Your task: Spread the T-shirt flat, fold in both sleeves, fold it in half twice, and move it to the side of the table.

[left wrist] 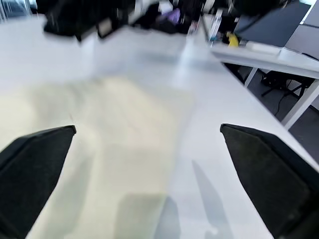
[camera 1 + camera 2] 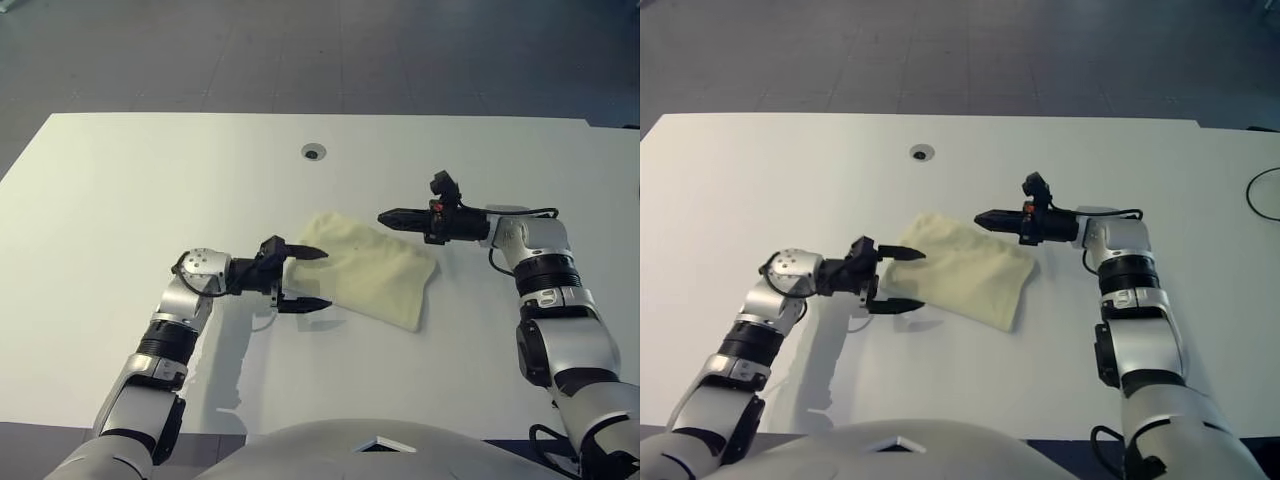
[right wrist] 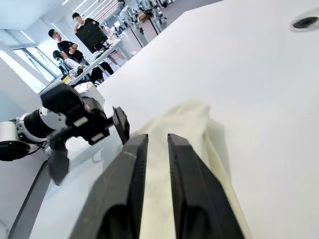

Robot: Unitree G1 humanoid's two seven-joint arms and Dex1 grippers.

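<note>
pale-yellow t-shirt (image 2: 370,270) lies folded into a compact slab at the centre of the frame on the white table (image 2: 150,180), below and right of the round cable hole (image 2: 314,152). your left gripper (image 2: 322,279) sits at the shirt's left edge, its two fingers spread wide and gripping nothing. your right gripper (image 2: 383,216), at centre right, points left over the shirt's upper edge with its fingers pressed nearly together and no cloth between them.

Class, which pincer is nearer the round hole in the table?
Right. The right pincer is over the T-shirt's far edge, towards the hole; the left pincer is at its nearer left edge.
</note>
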